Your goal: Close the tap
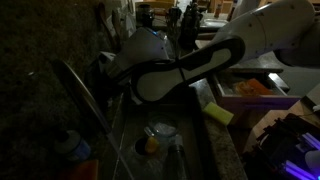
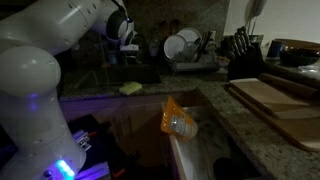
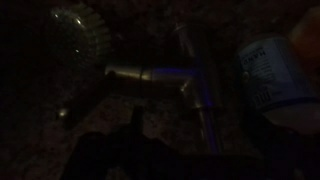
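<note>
The scene is very dark. The tap is a long slim curved spout at the left of the sink in an exterior view. In the wrist view its silver body lies just ahead of the camera. My gripper hangs at the end of the white arm, over the back of the sink and close to the tap's base. It also shows in an exterior view. In the wrist view my fingers are only a dark shape at the bottom. They are open, but I cannot tell whether they touch the tap.
A blue-labelled bottle stands by the tap and also shows in the wrist view. A yellow sponge lies on the sink edge. Dishes lie in the basin. A dish rack, knife block and cutting board stand on the counter.
</note>
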